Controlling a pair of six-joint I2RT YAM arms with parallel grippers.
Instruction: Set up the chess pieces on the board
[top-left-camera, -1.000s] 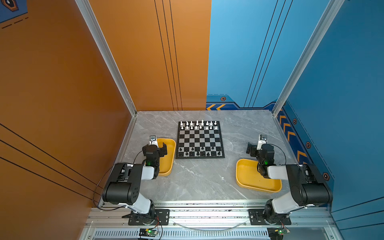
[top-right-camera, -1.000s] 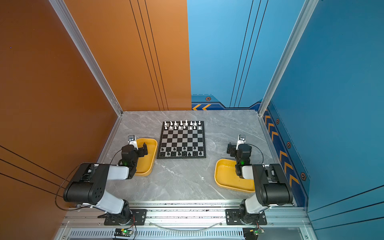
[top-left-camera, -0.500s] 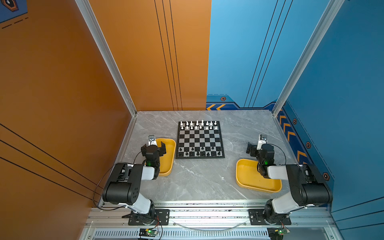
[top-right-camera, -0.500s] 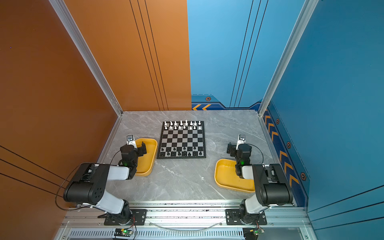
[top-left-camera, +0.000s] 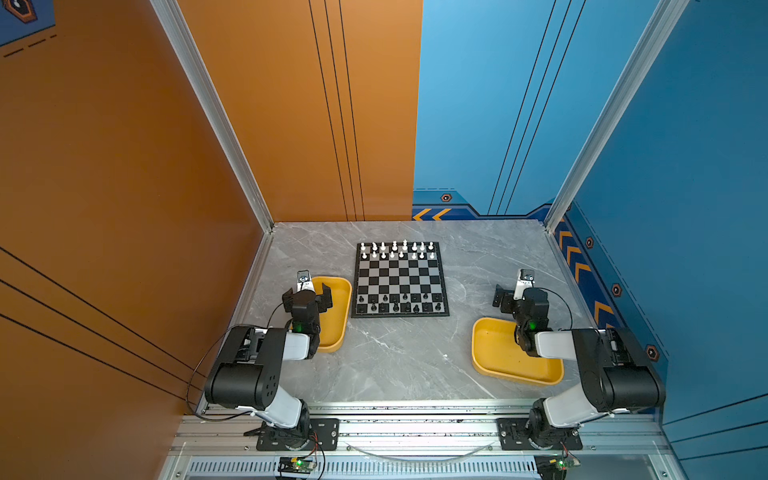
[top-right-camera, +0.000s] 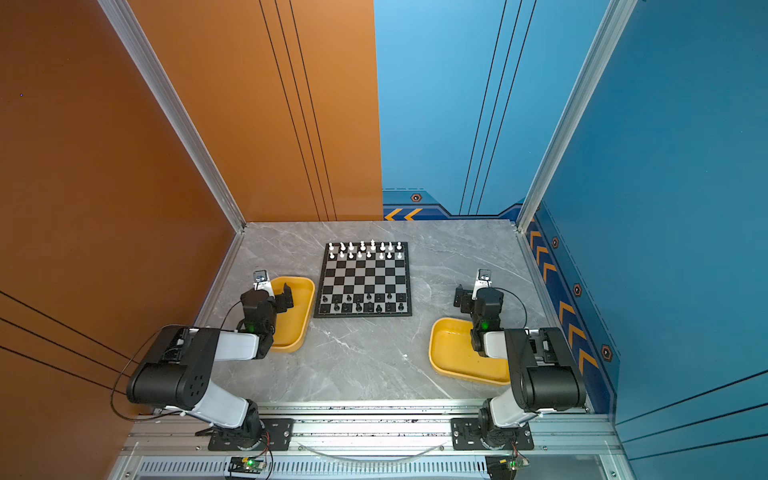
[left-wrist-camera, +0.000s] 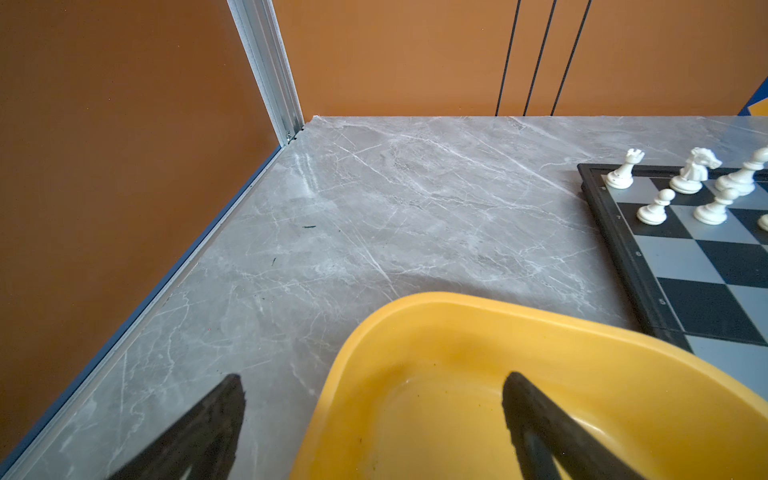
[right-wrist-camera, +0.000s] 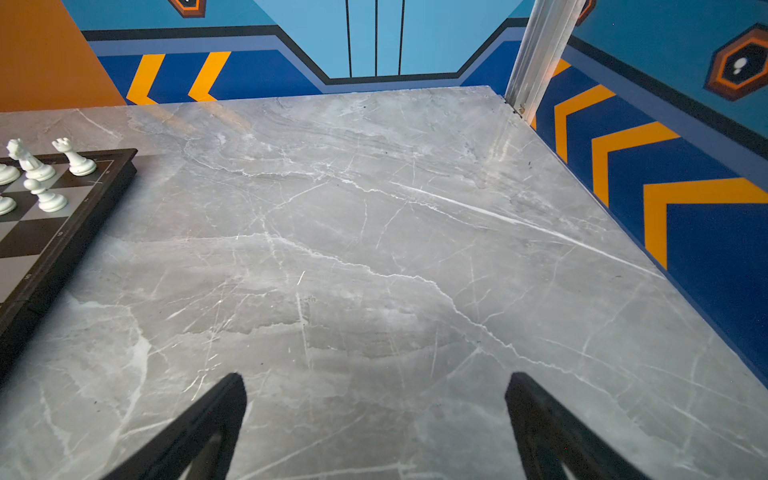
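Hovering with its jaws spread wide and nothing between them, the left gripper (left-wrist-camera: 373, 379) hangs over the far part of the left yellow tray (top-left-camera: 338, 316). 1 black finger (left-wrist-camera: 534, 415) is above the tray's floor and the other is above the grey marbled bench (top-left-camera: 395, 361) beside the rim. On the opposite side, the right gripper (right-wrist-camera: 376, 384) is likewise released and carries nothing, poised over the bench just past the far rim of the right yellow tray (top-left-camera: 498, 353).

Between the 2 arms, toward the back of the bench, the board (top-left-camera: 401, 279) lies flat. Its near left corner is just beside the left tray, and the board sits well apart from the right gripper. White chess pieces (top-left-camera: 397, 250) stand upright in the 2 rows farthest from the arms. Black chess pieces (top-left-camera: 399, 302) occupy the 2 nearest rows; in both top views several are hard to pick out against the dark squares, and they are too small to count. In the left wrist view, the far-left rook (left-wrist-camera: 622, 170) marks a far corner of the board, with the far-left knight (left-wrist-camera: 692, 168) next to it and white pawns (left-wrist-camera: 656, 208) in front. The right wrist view catches the far-right rook (right-wrist-camera: 75, 158) and far-right knight (right-wrist-camera: 27, 160) at the other far corner.
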